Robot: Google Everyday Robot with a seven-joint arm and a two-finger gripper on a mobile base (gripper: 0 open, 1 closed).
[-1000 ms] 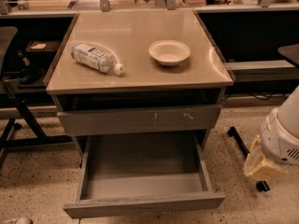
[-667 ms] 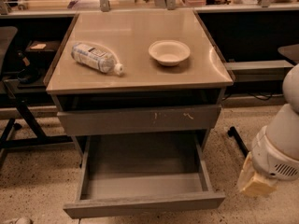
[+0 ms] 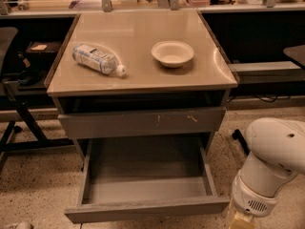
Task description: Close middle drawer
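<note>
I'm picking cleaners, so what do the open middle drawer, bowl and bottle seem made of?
Middle drawer: matte grey, perhaps painted metal or laminate. Bowl: dull off-white, likely paper or plastic. Bottle: clear plastic, see-through, white cap. Gripper: low right, beside the drawer front.

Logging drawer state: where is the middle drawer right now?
In the camera view, the middle drawer is pulled out low at centre, under the scratched drawer front; the end effector hangs at its right front corner, at the bottom edge.
</note>
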